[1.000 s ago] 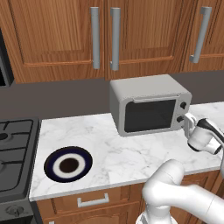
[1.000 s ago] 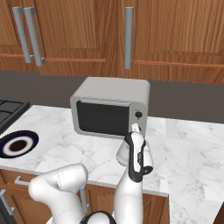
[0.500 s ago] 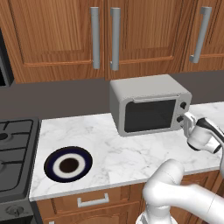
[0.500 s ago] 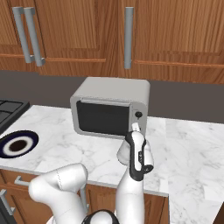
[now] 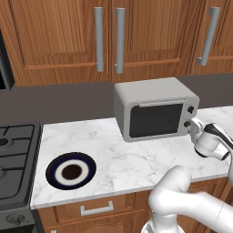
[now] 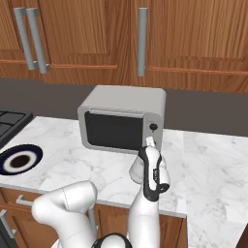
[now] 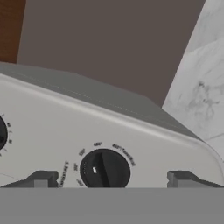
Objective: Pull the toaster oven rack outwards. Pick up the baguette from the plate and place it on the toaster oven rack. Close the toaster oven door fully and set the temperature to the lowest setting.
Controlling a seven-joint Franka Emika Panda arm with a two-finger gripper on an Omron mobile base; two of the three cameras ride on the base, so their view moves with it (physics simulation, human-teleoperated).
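We see our fingers (image 7: 109, 179) spread wide, grasping nothing, with the toaster oven's (image 5: 154, 108) dark knob (image 7: 105, 169) between them; its door (image 6: 114, 131) is closed on the desk (image 5: 136, 159).

Small printed markings are seen in an arc around a dark knob (image 7: 105, 169) on the toaster oven (image 7: 87, 131) front panel, but they are too blurred to be read. No other text, brand or number can be made out.
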